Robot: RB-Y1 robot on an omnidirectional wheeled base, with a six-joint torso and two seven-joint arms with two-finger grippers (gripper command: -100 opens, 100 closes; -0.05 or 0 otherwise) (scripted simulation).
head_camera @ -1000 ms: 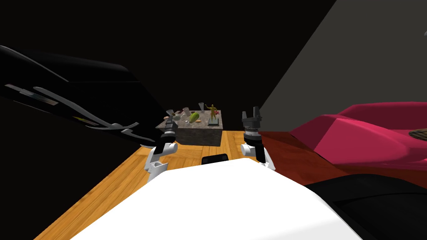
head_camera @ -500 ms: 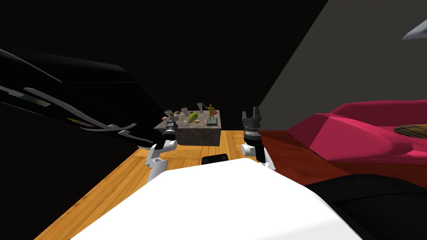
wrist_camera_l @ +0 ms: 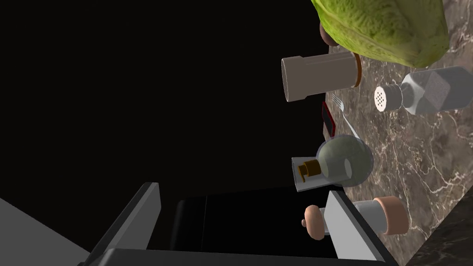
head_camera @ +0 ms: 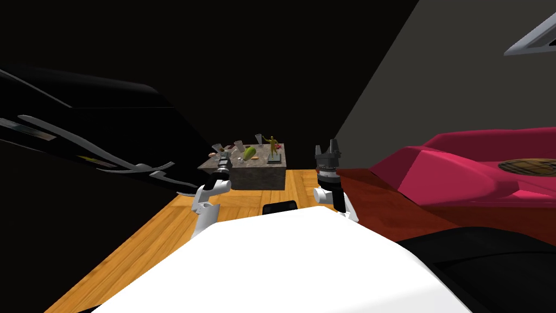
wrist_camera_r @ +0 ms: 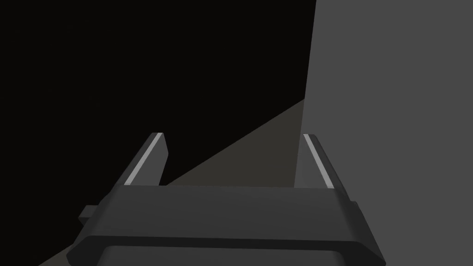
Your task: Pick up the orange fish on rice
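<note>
on the wooden floor [head_camera: 163, 233] a marbled table [head_camera: 255, 179] is seen, with a green vegetable [head_camera: 249, 154] on it. the left gripper [wrist_camera_l: 240, 189] is spread open at its edge, the right gripper [wrist_camera_r: 233, 135] is spread open away from it. just beside the vegetable a small orange piece [head_camera: 255, 158] is seen.

No writing, number, brand or sign can be read anywhere, not on the shaker [wrist_camera_l: 425, 90], the flask [wrist_camera_l: 344, 161], or the table [wrist_camera_l: 418, 154] carrying them.
</note>
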